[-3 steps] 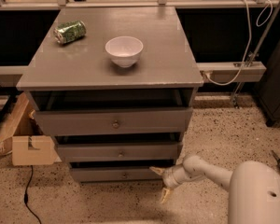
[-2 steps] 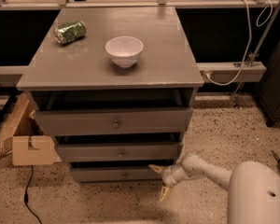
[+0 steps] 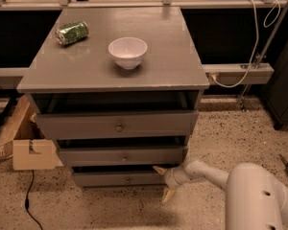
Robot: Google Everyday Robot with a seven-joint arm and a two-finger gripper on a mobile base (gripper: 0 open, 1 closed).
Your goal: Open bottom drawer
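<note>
The bottom drawer (image 3: pixel 116 178) is the lowest, narrowest grey front of the cabinet, with a small round knob (image 3: pixel 128 179) at its centre. It stands slightly out, with a dark gap above it. My gripper (image 3: pixel 164 182) is at the drawer's right end, near the floor, on a white arm coming from the lower right. Its two tan fingers are spread apart, one (image 3: pixel 159 169) by the drawer's upper right corner, the other (image 3: pixel 167 195) below it. Nothing is held between them.
The middle drawer (image 3: pixel 122 155) and the top drawer (image 3: pixel 116 124) are pulled out a little. A white bowl (image 3: pixel 127 52) and a green can (image 3: pixel 72 32) sit on the cabinet top (image 3: pixel 173 56). A cardboard box (image 3: pixel 30 153) stands at the left on the speckled floor.
</note>
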